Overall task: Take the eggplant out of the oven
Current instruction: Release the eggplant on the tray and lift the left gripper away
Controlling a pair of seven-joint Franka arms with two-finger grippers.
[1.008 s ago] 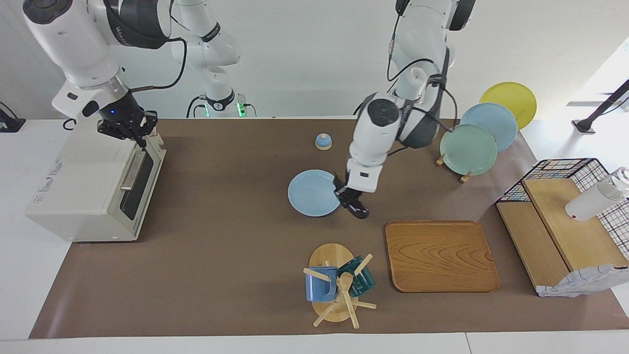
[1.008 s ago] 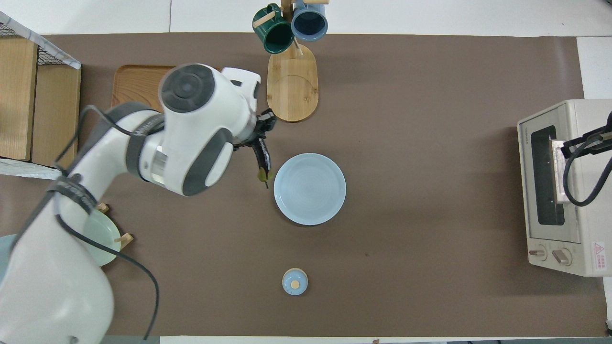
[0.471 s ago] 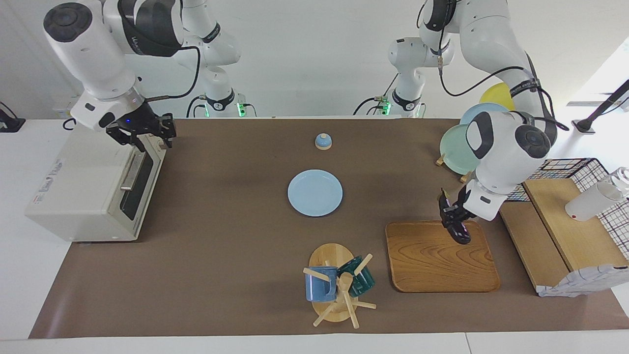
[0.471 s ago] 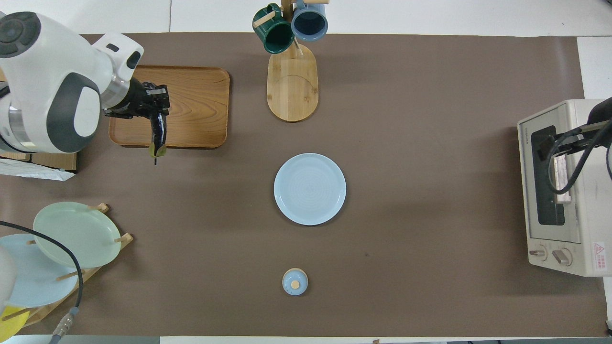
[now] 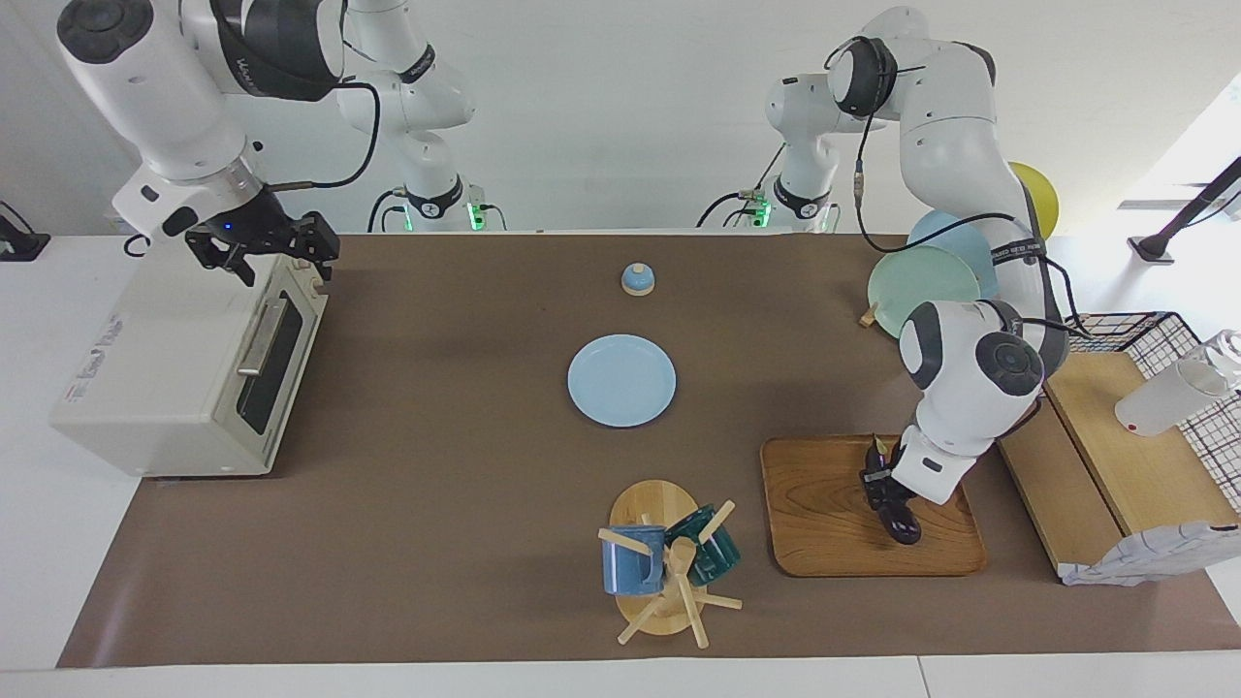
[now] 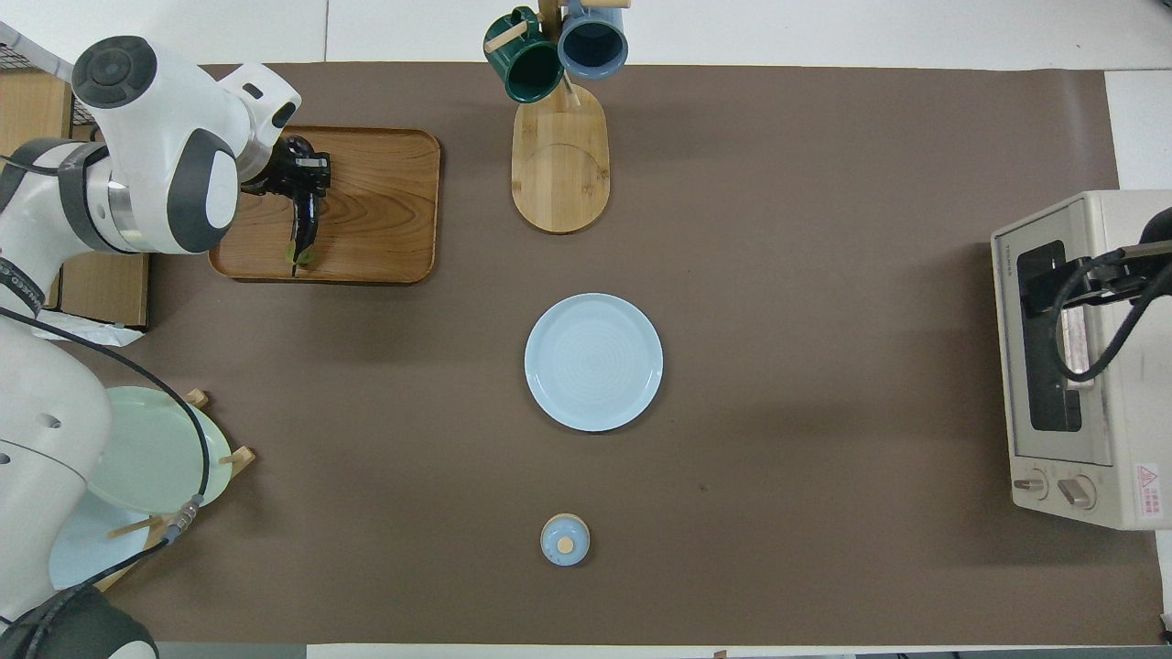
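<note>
Brown-covered bench (image 5: 436, 504), white wall at the robots' end; items as they lie now.

Item 1, eggplant (image 5: 897, 511): slim, long, glossy, near black, small greenish stem at one end. Location: at the wooden tray (image 5: 824, 523), directly under the left tool (image 5: 887, 494), lying along it or a hair above it; contact cannot be told. It is out of the oven (image 5: 184, 364), well apart from it at the left arm's end of the bench.

Handling, as judged: light for its length, firm but with some give, skin smooth and likely slippery, easily bruised by a hard pinch. Best hold looks to be across the middle of the body, where it is thickest and balance is even; the stem end is too thin and would let it swing.

Item 2, left tool: clenched on the eggplant, gripping it at the end away from the stem, so most of its length trails out from the fingers in the overhead view.

Item 3, right tool (image 5: 281, 254): released, jaws spread, holding nothing, over the oven's top front edge just above the door handle (image 5: 264, 334). Door appears closed.

Item 4, light blue plate (image 5: 621, 380): bare, mid-bench, between the two tools.

Remaining step, as judged: set down and let go.
</note>
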